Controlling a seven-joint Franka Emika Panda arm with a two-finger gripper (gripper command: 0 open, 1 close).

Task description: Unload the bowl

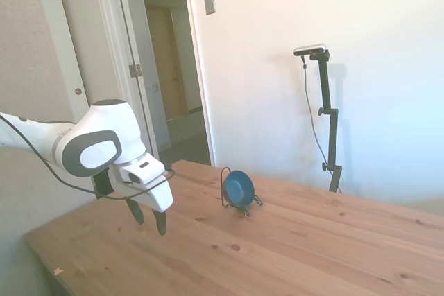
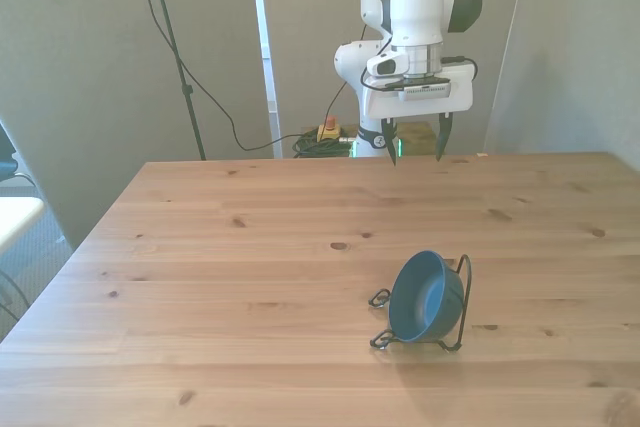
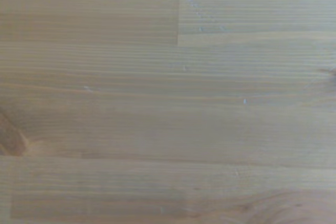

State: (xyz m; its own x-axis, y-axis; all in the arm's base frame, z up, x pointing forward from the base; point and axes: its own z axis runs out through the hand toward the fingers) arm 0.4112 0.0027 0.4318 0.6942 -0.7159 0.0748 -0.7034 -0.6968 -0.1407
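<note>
Table (image 3: 168, 103) fills wrist view; elsewhere bowl (image 2: 425, 294) in rack (image 2: 452, 332), claw (image 2: 417, 139) wide, empty.

The blue bowl (image 2: 425, 296) stands on edge in a thin black wire rack (image 2: 452, 318), its hollow facing the front view's left, on the wooden counter (image 2: 250, 277) toward the near edge. Well apart from it, the white arm's gripper (image 2: 417, 145) hangs over the counter's far edge, dark fingers (image 2: 443, 137) spread apart and pointing down, holding nothing
</note>
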